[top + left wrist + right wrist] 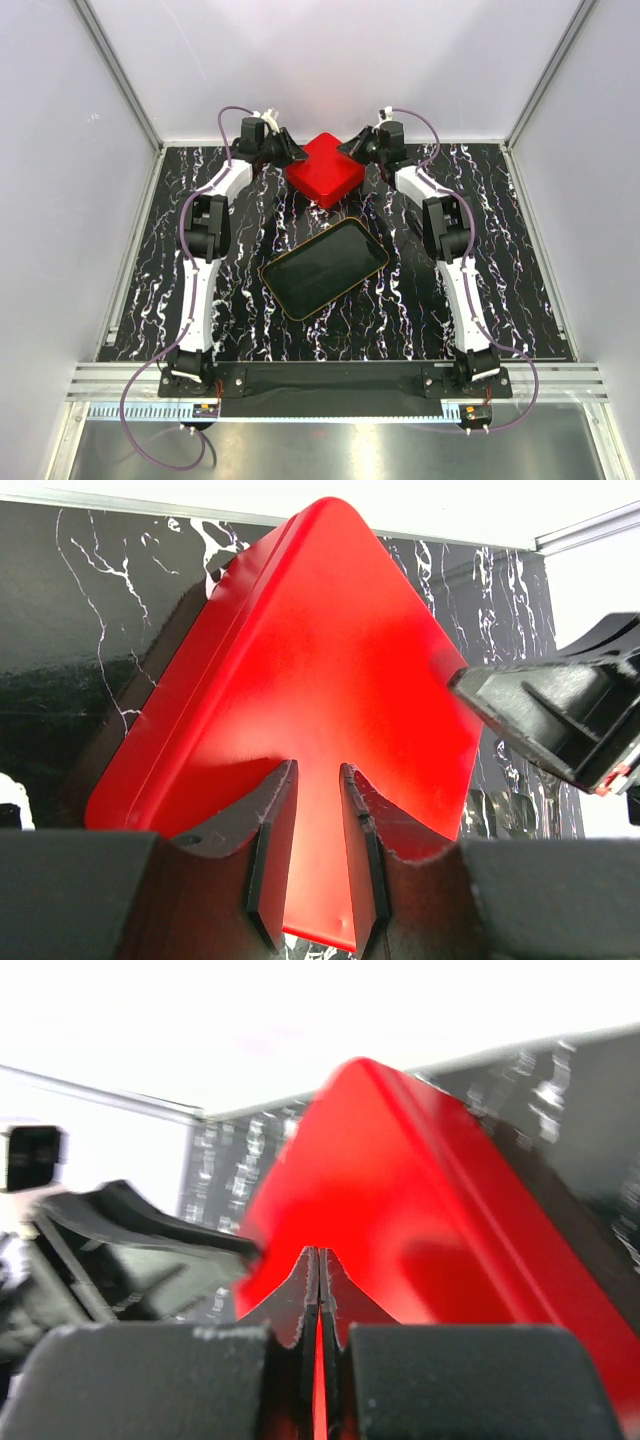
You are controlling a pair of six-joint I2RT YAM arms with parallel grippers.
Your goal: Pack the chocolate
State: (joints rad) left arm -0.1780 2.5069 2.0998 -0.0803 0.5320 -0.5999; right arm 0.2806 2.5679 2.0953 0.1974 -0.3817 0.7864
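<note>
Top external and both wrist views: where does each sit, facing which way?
Top external: above, behind the bases, looking down on red box and black tray; left arm and right arm show.
Left wrist: on the left arm, facing the red box past its parted fingers; right gripper opposite.
Right wrist: faces the box's other side past its shut fingers.
Shared: all see the red box.

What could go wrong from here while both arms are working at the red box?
The left tool and right tool sit over the two back edges of the red box; an uneven push could slide it into the black tray. The right tool is shut over the back right edge, so it might slip off.
</note>
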